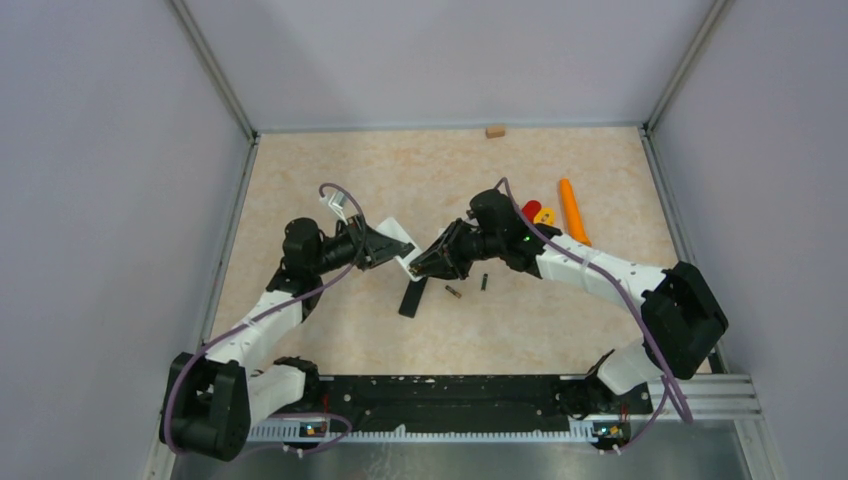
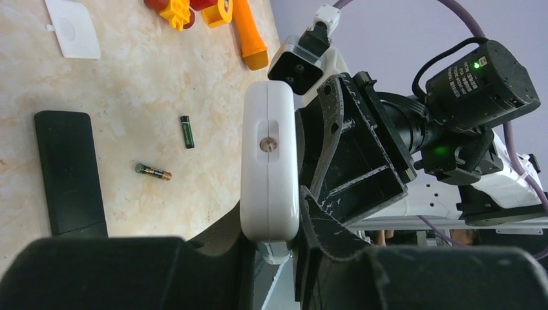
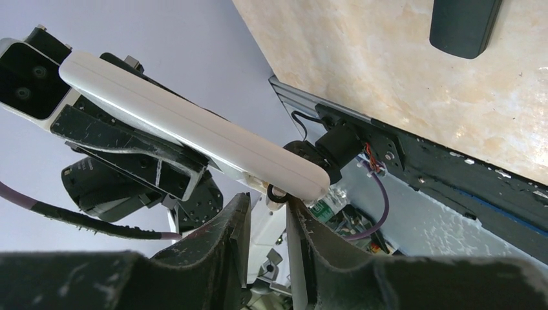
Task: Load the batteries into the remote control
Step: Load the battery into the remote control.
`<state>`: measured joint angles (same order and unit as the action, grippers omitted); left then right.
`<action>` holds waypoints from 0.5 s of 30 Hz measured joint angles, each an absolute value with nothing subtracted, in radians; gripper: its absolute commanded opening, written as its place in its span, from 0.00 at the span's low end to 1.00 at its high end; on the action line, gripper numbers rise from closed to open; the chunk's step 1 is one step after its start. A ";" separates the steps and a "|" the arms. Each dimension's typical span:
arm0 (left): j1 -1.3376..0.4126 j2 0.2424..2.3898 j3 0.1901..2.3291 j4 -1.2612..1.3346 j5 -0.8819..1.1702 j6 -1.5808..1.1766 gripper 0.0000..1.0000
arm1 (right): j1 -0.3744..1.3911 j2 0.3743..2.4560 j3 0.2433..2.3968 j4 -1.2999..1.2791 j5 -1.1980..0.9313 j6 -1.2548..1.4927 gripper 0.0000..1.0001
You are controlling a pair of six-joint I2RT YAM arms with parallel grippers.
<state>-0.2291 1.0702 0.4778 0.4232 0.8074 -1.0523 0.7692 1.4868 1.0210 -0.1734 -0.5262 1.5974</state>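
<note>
Marbled table (image 1: 350,180) carries both batteries (image 2: 153,171) loose; left hand (image 2: 268,248) grips remote aloft, right hand (image 3: 270,213) open at its end, nothing loaded.

Table (image 1: 330,180) is beige with a peachy marble swirl. The remote (image 2: 268,168) is plain white, and so is the battery cover (image 2: 72,29). One battery (image 2: 153,171) is black with a copper-gold end, the other battery (image 2: 187,131) is dark green and black. The flat bar (image 2: 68,171) is matte black. Toward the right edge there's an orange carrot (image 1: 573,210), a red toy (image 1: 531,209) and a yellow toy (image 1: 544,215). Tan block (image 1: 494,131) at the far edge. Cables (image 1: 620,295) are purple.
</note>
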 measured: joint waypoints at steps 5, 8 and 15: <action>-0.229 1.077 0.483 0.406 0.807 -1.046 0.00 | 0.769 1.487 1.021 -0.180 -0.525 1.589 0.15; -0.229 1.076 0.483 0.402 0.807 -1.044 0.00 | 0.769 1.487 1.021 -0.179 -0.525 1.590 0.10; -0.229 1.077 0.484 0.398 0.808 -1.037 0.00 | 0.769 1.487 1.021 -0.180 -0.524 1.590 0.14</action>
